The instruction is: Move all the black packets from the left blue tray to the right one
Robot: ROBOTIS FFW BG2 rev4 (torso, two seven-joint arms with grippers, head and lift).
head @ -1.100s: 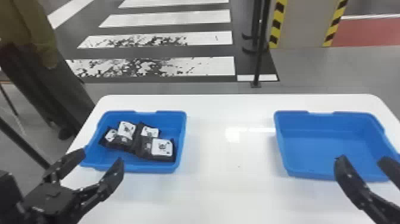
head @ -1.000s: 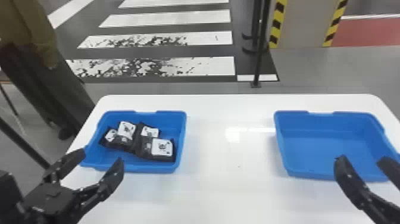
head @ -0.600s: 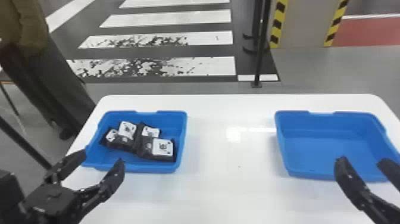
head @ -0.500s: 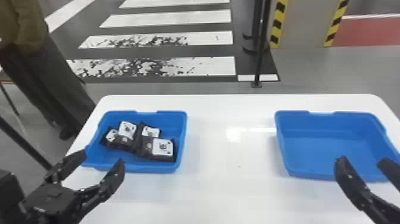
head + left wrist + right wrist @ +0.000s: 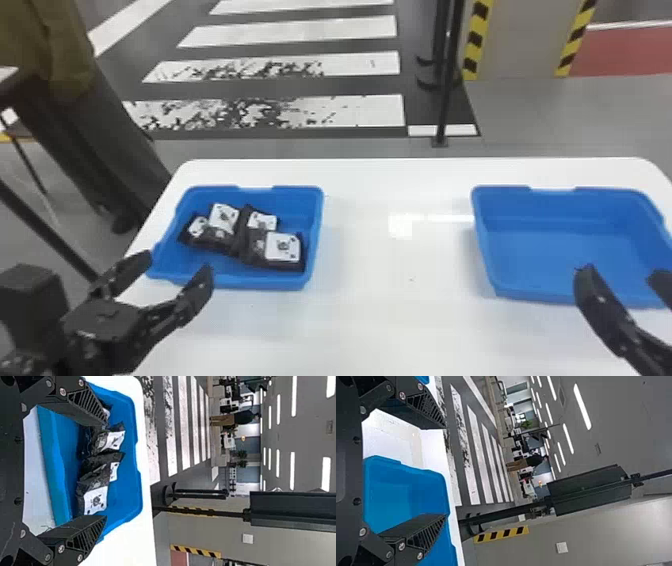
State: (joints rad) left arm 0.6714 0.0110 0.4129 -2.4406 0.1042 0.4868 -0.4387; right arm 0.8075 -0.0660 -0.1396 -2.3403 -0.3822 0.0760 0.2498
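Note:
In the head view my left gripper [image 5: 176, 262] stands open at the near left edge of the left blue tray [image 5: 235, 281]. Several black packets with white labels lie overlapping inside that tray, among them a packet [image 5: 282, 250] at its right side and a packet [image 5: 222, 220] at the back left. My right gripper [image 5: 620, 274] is open at the near side of the right blue tray [image 5: 550, 260], which holds nothing. In the left wrist view the left gripper [image 5: 106, 470] has its fingers apart with packets [image 5: 93, 496] beyond them. The right gripper [image 5: 446, 471] is likewise spread in the right wrist view.
Both trays rest on a white table [image 5: 390, 320], with bare tabletop between them. Past its far edge stands a thin black post [image 5: 445, 100] on the floor. A person stands beyond the table's left side.

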